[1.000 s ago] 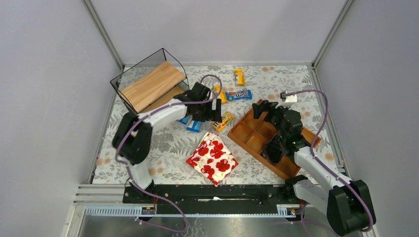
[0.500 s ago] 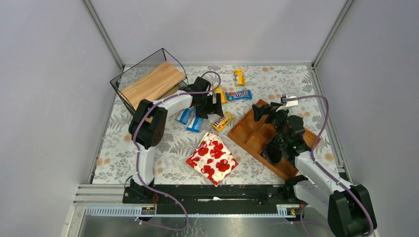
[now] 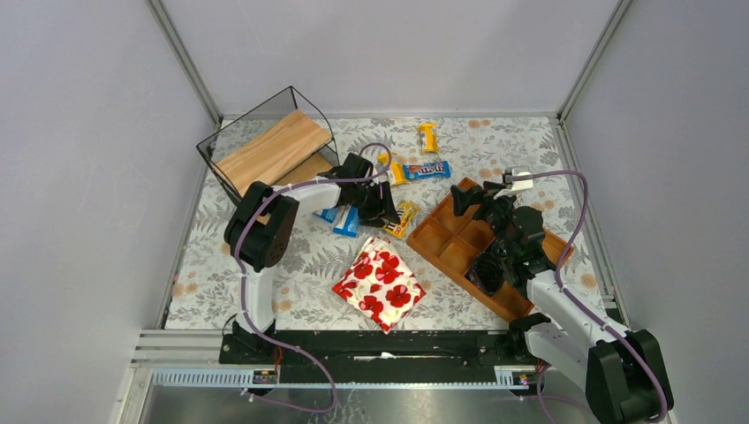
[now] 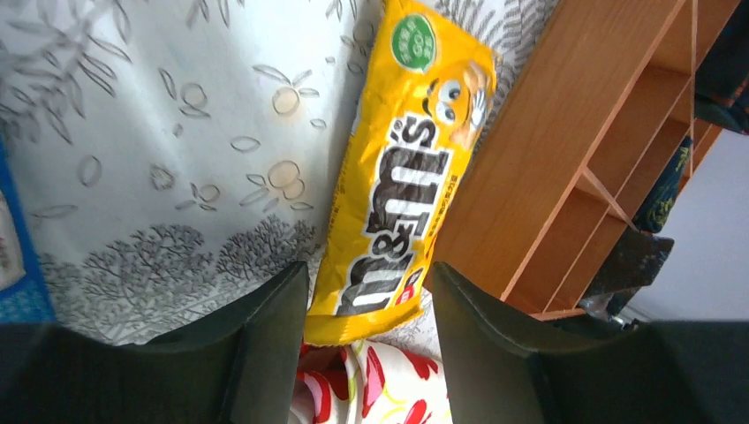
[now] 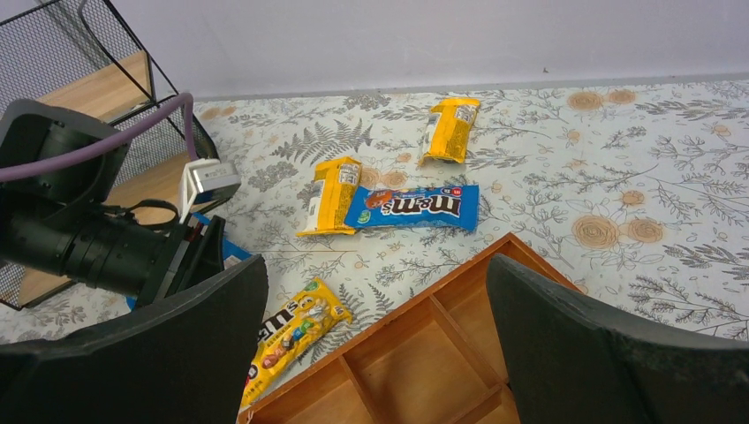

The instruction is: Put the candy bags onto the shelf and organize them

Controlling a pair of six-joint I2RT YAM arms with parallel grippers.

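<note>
Candy bags [image 3: 427, 170] lie scattered over the far half of the counter [image 3: 300, 265], none of them on the shelf [image 3: 269, 152]. The shelf stands at the far left, a slanted black wire frame carrying pale wooden planks. Two yellow bags and a blue one lie flat near the far edge. Two more blue ones [image 3: 340, 219] lie just near of the shelf, partly under the left arm. One yellow packet [image 4: 397, 177], glossy and crinkled with dark lettering, lies along the left wall of the reddish-brown wooden tray [image 4: 565, 150]; whether it touches the wall I cannot tell. A white pouch [image 3: 380, 284] printed with red poppies lies right at the packet's near end, so tray wall and pouch crowd that spot. The left end effector [image 4: 366, 274] is spread apart, its dark fingers [image 4: 265, 344] flanking the packet's near end and gripping nothing. The right end effector [image 5: 375, 283] hangs over the tray's compartments, fingers wide apart and empty. The counter wears a grey leaf-and-flower print.
</note>
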